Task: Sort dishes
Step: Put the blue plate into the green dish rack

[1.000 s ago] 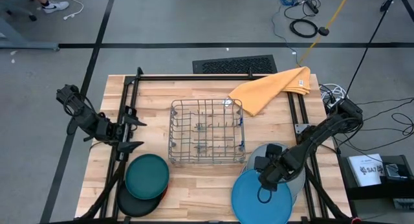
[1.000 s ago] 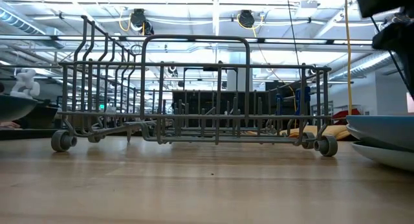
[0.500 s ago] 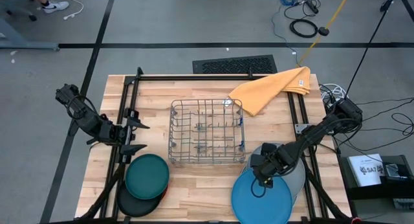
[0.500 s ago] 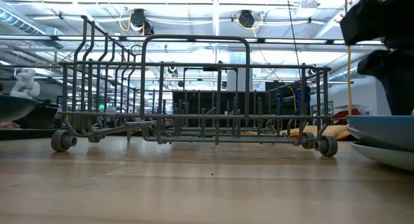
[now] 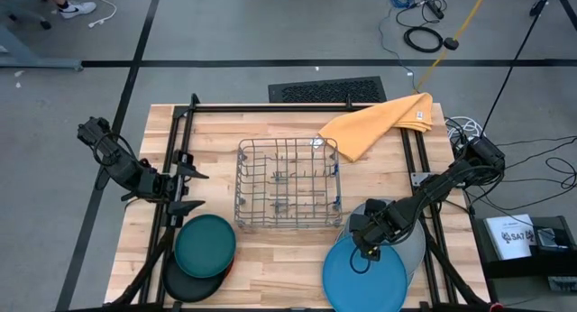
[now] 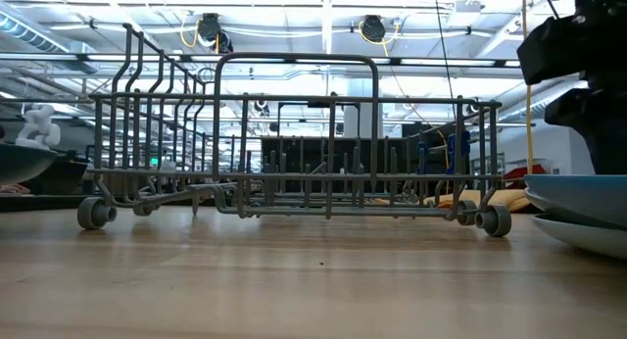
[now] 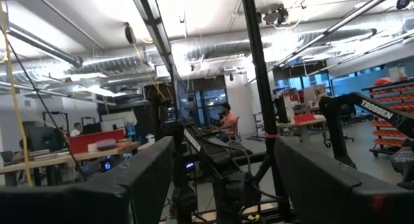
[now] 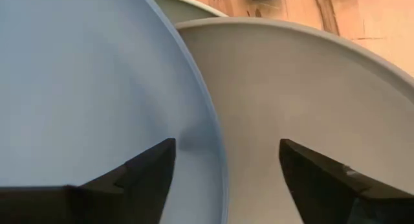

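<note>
Near the table's front right, a bright blue plate (image 5: 365, 278) lies partly over a grey plate (image 5: 413, 244), with a pale plate's edge (image 5: 359, 210) showing beyond them. My right gripper (image 5: 362, 244) points down, open, over the blue plate's far rim (image 8: 210, 114). One finger is above the blue plate and the other above the grey plate (image 8: 291, 88). A dark teal plate (image 5: 205, 244) rests on a black plate (image 5: 183, 283) at the front left. My left gripper (image 5: 187, 189) waits open by the left edge, raised.
A wire dish rack (image 5: 288, 197) stands on its small wheels at the table's middle. A yellow-orange cloth (image 5: 379, 123) lies at the far right corner. A sliver of orange-red (image 5: 228, 268) shows under the teal plate. Black frame rails run along both sides.
My right gripper has come down and shifted a little toward the table's left, and now hangs close over the blue plate's far rim. The plates have kept their places.
</note>
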Tool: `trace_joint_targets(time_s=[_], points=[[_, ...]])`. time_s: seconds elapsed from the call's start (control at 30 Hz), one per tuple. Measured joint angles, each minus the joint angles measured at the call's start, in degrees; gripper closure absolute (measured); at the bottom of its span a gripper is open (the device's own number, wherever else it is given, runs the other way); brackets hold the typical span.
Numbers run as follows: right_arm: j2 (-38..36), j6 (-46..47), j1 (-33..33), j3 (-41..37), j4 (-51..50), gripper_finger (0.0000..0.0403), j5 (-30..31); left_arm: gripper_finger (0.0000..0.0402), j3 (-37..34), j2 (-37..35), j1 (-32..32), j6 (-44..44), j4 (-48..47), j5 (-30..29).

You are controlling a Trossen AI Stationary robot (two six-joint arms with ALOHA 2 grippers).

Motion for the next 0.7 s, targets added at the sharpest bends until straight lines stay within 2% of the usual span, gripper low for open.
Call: trace_joint_targets(time_s=[0.2,0.5,0.7], points=[[1.2,0.1,0.1,0.0,0.2,0.0226,0.0,0.0132,0.0,0.0,0.0,0.0,0.0,0.0],[1.4,0.0,0.1,0.0,0.0,0.0288,0.1,0.0132,0.0,0.0,0.0,0.0,0.0,-0.1],[1.3,0.0,0.1,0.0,-0.1,0.0351,0.2,0.0132,0.0,0.0,0.0,0.0,0.0,-0.1]])
